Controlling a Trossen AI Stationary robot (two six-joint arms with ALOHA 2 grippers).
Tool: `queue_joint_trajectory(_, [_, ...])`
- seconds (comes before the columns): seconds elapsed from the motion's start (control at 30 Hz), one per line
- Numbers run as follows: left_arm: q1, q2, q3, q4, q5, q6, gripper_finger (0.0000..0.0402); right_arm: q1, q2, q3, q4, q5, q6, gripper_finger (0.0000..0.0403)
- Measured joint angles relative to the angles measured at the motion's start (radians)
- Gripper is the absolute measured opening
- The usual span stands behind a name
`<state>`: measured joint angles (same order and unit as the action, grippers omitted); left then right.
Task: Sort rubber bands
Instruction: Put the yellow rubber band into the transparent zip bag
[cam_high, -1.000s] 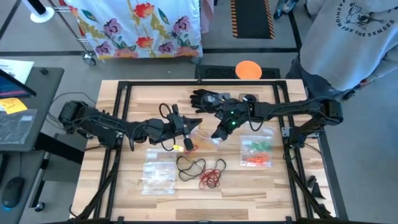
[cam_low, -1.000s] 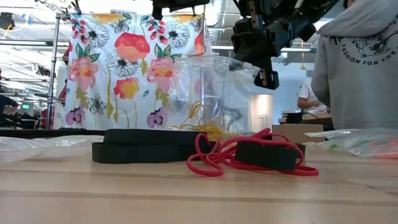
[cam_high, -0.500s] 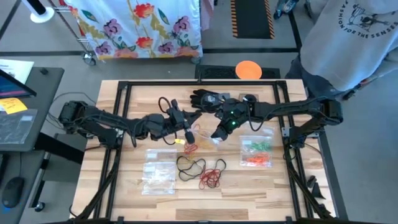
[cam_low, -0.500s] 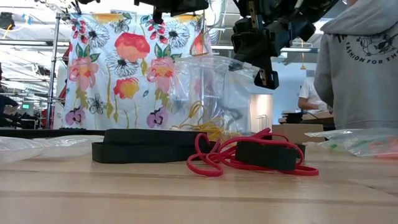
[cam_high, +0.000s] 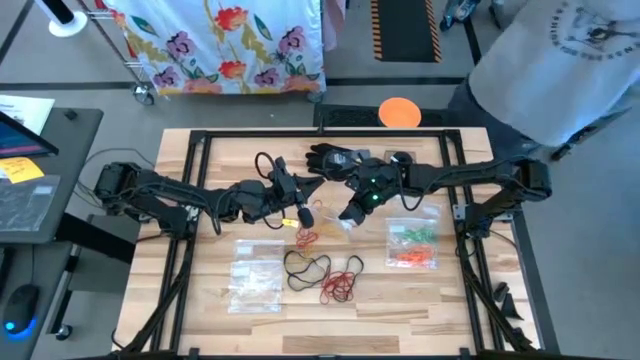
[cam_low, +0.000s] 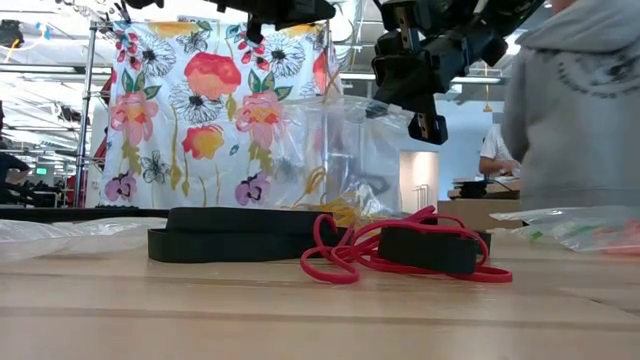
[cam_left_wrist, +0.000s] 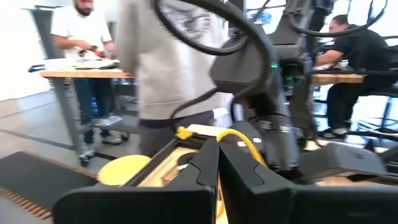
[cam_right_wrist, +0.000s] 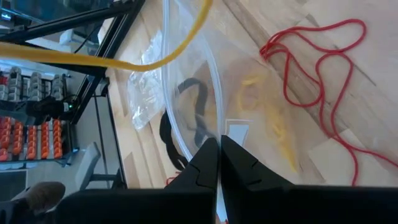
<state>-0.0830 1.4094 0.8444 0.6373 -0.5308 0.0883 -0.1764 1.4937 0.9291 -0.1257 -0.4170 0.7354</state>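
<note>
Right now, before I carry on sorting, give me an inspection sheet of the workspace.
Surface: wooden table, black frame.
Job's things: black rubber bands and red rubber bands loose; yellow rubber band in the left gripper; green and orange ones bagged.
Clutter: black glove; another bag.
Grippers: left gripper shut on the yellow band; right gripper shut on the clear bag, held up.
Cables: on the arms, beside the frame and off the table's left edge.
Surroundings: person at the far right corner; floral cloth.

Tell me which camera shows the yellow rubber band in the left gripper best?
The left wrist view: the yellow rubber band arches just beyond the shut left gripper. The right wrist view shows it stretched over the clear bag. From above it is tiny; the low view is unclear.
</note>
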Motion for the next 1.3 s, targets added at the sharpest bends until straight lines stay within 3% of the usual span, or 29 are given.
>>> queue_joint_trajectory(0.7, [-0.025, 0.001, 0.000, -0.181, 0.088, -0.129, 0.0000, 0.000, 0.000, 0.000, -0.001, 0.000, 0.027, 0.0008])
queue_joint_trajectory(1.0, [-0.077, 0.001, 0.000, -0.214, 0.076, -0.135, 0.0000, 0.000, 0.000, 0.000, -0.001, 0.000, 0.024, 0.0008])
queue_joint_trajectory(1.3, [-0.083, 0.001, 0.000, -0.273, 0.060, -0.268, 0.0000, -0.001, 0.000, 0.000, -0.001, 0.000, 0.024, 0.0008])
